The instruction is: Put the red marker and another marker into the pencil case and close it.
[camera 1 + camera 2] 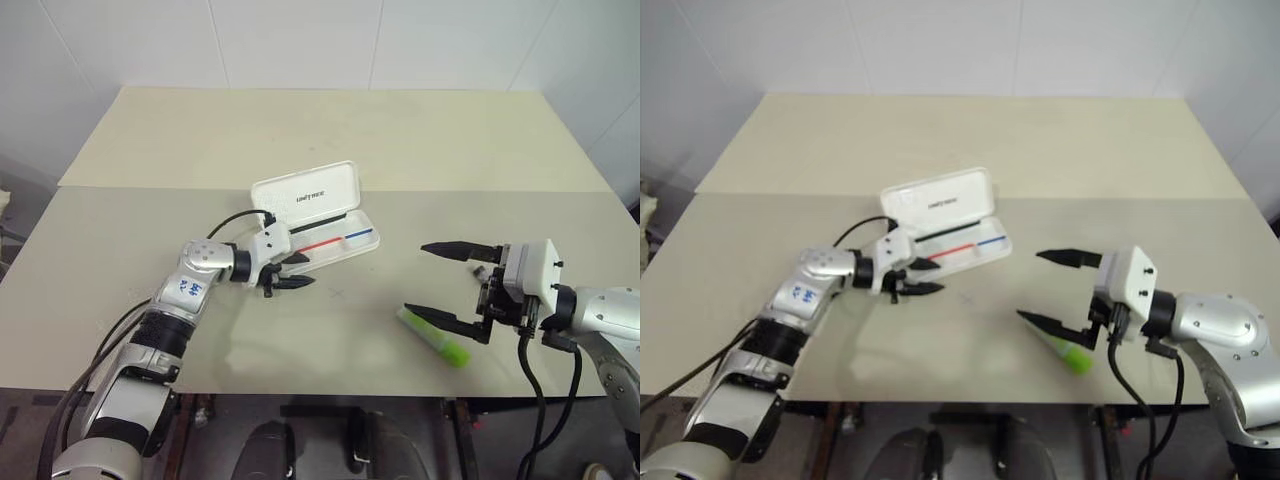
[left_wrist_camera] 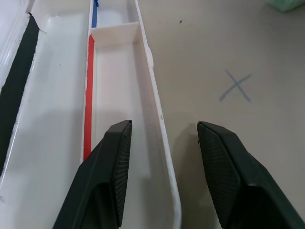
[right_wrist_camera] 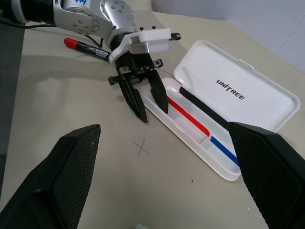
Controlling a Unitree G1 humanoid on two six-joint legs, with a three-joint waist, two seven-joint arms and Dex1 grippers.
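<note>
Left end effector (image 3: 148, 101) straddles the pencil case (image 3: 224, 124) front wall.

The left arm reaches forward and toward the right, its left gripper (image 1: 292, 270) tipped slightly downward with the two black fingers (image 2: 112, 162) parted and the pencil case's front wall between them. The right arm is bent inward, the right gripper (image 1: 437, 280) pointing left, jaws spread wide and empty.

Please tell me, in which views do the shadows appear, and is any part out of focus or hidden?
Left eye view: soft shadow on the beige table under the left gripper. Left wrist view: the black ribbed fingers are blurred, the white hinged plastic pencil case sharp. Right wrist view: the left arm hides part of the black red-capped marker.
</note>
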